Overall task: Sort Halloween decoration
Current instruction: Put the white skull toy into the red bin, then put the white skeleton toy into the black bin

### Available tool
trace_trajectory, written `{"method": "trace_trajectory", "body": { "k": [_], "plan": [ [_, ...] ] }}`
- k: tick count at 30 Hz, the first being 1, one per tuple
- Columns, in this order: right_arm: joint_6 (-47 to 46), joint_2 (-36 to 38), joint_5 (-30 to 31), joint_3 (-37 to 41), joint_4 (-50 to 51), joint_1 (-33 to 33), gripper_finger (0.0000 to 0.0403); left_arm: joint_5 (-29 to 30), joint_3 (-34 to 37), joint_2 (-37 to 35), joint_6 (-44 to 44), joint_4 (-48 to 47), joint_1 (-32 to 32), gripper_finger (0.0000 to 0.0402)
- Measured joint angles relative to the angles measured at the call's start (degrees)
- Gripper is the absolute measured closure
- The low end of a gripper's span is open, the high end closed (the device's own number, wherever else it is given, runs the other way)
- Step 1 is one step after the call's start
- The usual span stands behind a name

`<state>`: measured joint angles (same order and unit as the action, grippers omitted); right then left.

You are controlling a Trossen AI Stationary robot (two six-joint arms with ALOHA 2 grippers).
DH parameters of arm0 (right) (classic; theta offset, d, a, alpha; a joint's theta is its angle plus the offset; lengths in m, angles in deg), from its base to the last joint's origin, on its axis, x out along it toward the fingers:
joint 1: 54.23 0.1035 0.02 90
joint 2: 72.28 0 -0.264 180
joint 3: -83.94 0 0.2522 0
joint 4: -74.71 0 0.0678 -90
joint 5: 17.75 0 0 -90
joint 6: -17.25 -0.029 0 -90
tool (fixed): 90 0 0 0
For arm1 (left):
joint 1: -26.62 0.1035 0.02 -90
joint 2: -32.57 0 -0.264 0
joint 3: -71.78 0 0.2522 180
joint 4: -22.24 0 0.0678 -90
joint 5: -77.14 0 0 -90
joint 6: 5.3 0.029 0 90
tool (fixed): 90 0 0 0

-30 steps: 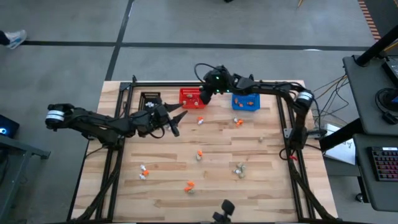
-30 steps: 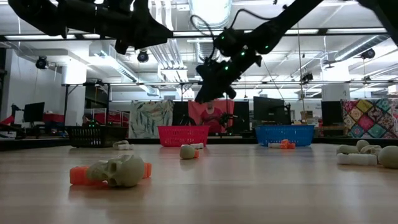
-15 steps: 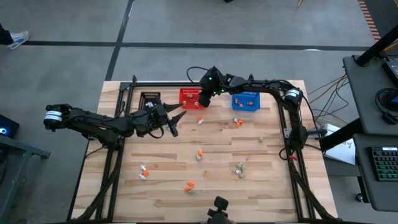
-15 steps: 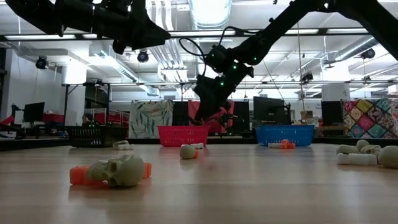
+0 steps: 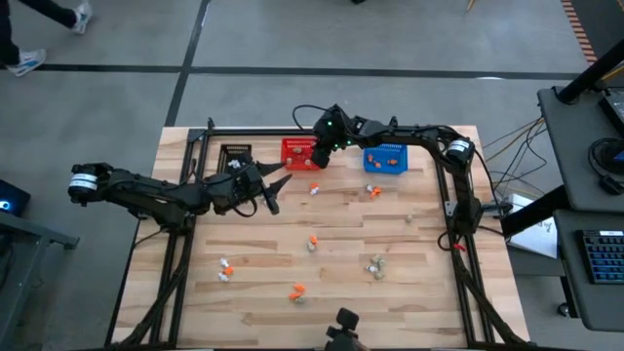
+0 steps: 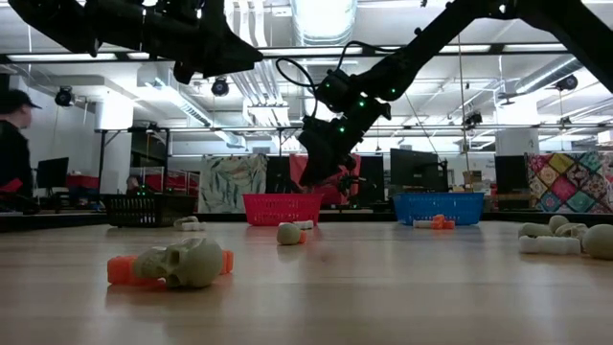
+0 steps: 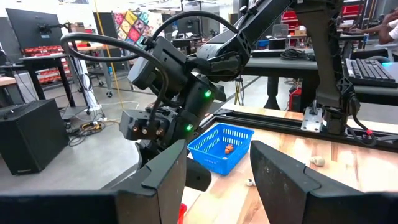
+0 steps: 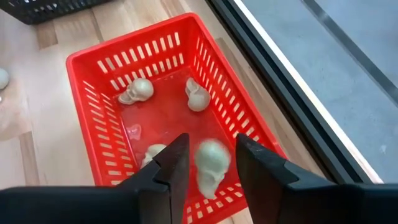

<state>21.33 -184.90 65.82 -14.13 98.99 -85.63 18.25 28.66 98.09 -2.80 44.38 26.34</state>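
My right gripper [image 8: 211, 163] hangs open over the red mesh basket [image 8: 134, 43] at the table's far edge, tipped down into it. A beige-grey skull trinket [image 8: 212, 167] shows between its fingers with a thin gap on each side; several more skulls [image 8: 140, 90] lie on the basket floor. Orange, white and beige decorations [image 5: 312, 241] lie scattered on the wooden table; a skull with an orange piece [image 6: 187, 264] lies nearest the front. My left gripper [image 5: 273, 190] waits open and level above the table's left middle, nothing between its fingers [image 7: 168, 174].
A blue basket [image 5: 385, 159] with orange pieces stands right of the red one, a black basket [image 5: 236, 154] left of it. A black frame runs along the table's far edge and sides. A person walks past beyond the table's left side [image 6: 14, 144].
My right gripper has moved down over the red basket, then kept still. A person has come into view at the left.
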Motion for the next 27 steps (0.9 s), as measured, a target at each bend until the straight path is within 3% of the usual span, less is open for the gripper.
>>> {"method": "trace_trajectory", "body": {
  "k": [16,27],
  "plan": [
    [-1.82,2.43,-0.04,0.11,0.97,0.39,0.0264,-0.02,0.00,0.02,-1.10,-0.55,0.00,0.0240],
    [-1.97,11.82,-0.02,0.11,14.64,4.62,0.0278,-0.37,0.02,0.02,-10.03,-9.56,-0.07,0.0240]
  ]
}}
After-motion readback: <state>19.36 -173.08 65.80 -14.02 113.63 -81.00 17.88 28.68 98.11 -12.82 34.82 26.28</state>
